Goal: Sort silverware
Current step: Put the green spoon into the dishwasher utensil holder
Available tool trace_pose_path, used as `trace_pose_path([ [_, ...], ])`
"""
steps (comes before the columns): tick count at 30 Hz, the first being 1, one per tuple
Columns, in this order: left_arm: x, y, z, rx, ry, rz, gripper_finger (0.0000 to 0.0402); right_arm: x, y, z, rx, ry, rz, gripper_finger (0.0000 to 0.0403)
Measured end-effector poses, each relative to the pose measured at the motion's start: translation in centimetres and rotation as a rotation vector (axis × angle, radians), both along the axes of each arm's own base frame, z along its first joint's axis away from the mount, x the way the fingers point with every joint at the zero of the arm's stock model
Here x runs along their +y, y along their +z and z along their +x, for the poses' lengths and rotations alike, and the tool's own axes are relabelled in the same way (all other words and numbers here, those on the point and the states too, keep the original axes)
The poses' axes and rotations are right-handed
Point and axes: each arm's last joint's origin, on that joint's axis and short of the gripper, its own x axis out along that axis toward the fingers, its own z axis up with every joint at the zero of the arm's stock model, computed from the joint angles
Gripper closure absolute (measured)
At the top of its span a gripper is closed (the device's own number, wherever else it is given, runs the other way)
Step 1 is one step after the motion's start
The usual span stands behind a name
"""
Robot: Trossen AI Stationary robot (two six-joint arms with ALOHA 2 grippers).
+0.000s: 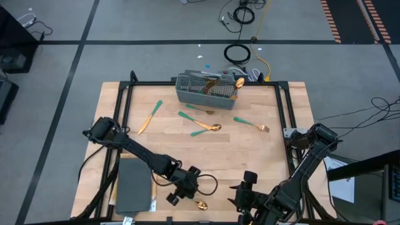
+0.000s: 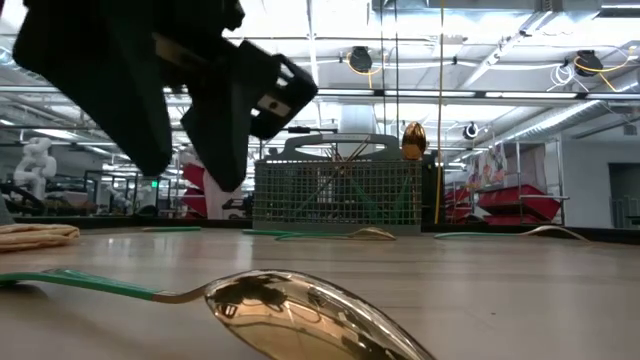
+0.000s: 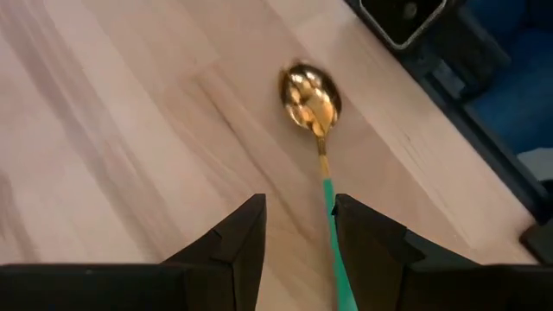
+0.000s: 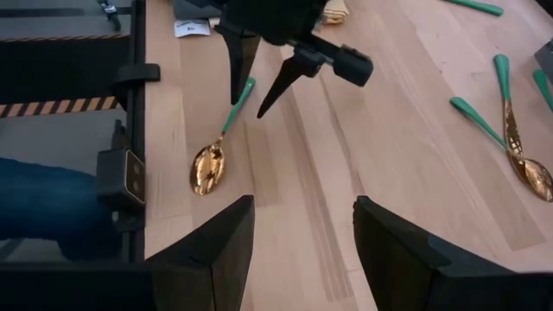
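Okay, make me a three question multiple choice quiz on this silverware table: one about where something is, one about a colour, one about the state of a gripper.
1. Where does the grey mesh caddy stand?
A. at the table's far edge
B. at the near edge beside the left gripper
C. on the floor

2. What colour is the handle of the spoon under the left gripper?
A. red
B. teal green
C. black

3. How is the left gripper?
A. shut on a fork
B. shut on nothing
C. open above the spoon's handle

Answers:
1 A, the high view shows it at the far edge.
2 B, green in both wrist views.
3 C, its fingers stand apart with the handle between them.
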Motion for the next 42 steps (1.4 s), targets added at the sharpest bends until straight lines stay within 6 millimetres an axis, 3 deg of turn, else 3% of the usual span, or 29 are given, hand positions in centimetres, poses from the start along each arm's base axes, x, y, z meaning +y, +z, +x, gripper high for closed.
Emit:
trace_pose_path([
  [14,-3.0,1.5,-0.5,-0.052,-0.012,-0.037,0.0258,0.0,0.0,0.0,0.0,0.01,-0.007,0.0218],
  [19,-2.9,1.6,-0.3,-0.065,0.006,-0.022,0.0258,0.1,0.0,0.0,0.0,0.011,-0.007,0.0218],
  [28,-3.2,-0.8,0.0,0.0,-0.008,-0.004,0.0258,0.1,0.0,0.0,0.012,0.019,0.006,0.0218],
  [42,-3.4,-0.8,0.3,0.03,0.011,-0.047,0.0258,0.1,0.0,0.0,0.012,0.02,0.01,0.0218],
])
